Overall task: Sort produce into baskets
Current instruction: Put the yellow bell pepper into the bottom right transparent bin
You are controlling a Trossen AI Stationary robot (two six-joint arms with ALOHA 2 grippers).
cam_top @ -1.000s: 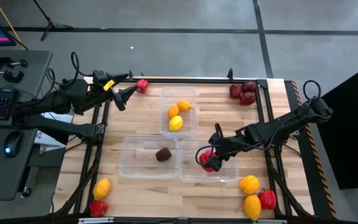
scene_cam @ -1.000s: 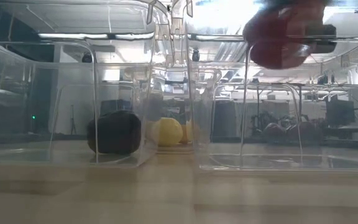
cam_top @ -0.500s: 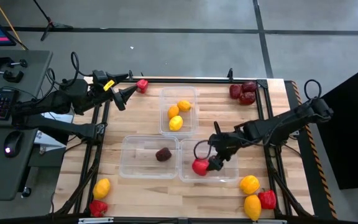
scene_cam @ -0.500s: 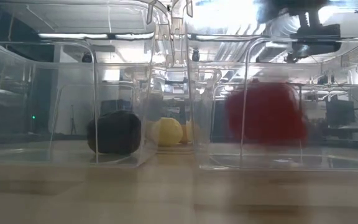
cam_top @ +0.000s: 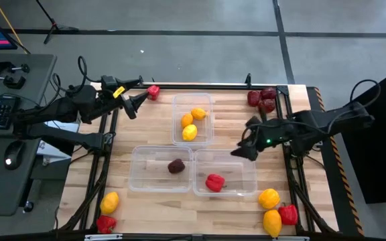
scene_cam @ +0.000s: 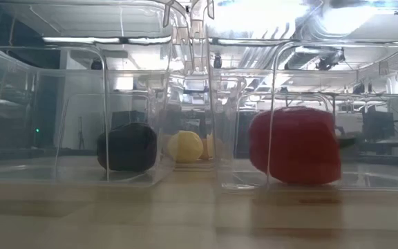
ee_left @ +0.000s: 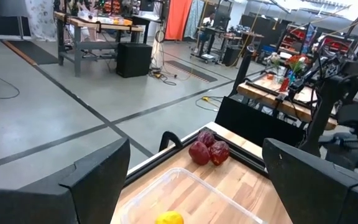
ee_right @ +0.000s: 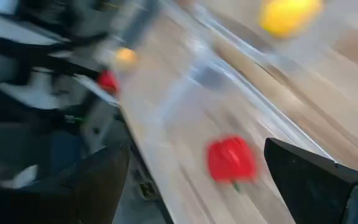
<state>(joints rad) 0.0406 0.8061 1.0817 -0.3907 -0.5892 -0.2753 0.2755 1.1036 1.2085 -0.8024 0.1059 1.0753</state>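
Produce sits sorted in part: a glossy red bell pepper (cam_top: pixel 214 182) rests on the floor of the near-right clear plastic tub (cam_top: pixel 246 191), a dark maroon round fruit (cam_top: pixel 175 166) lies in the near-left clear tub (cam_top: pixel 143 184), and yellow lemons with an orange citrus (cam_top: pixel 190 123) fill the far clear tub (cam_top: pixel 178 107). The right gripper (cam_top: pixel 244 148) hangs empty, fingers spread, above the bare wood just beyond the pepper's tub. The left gripper (cam_top: pixel 134 105) waits with fingers apart at the table's far-left edge, beside a small red pepper (cam_top: pixel 153 92).
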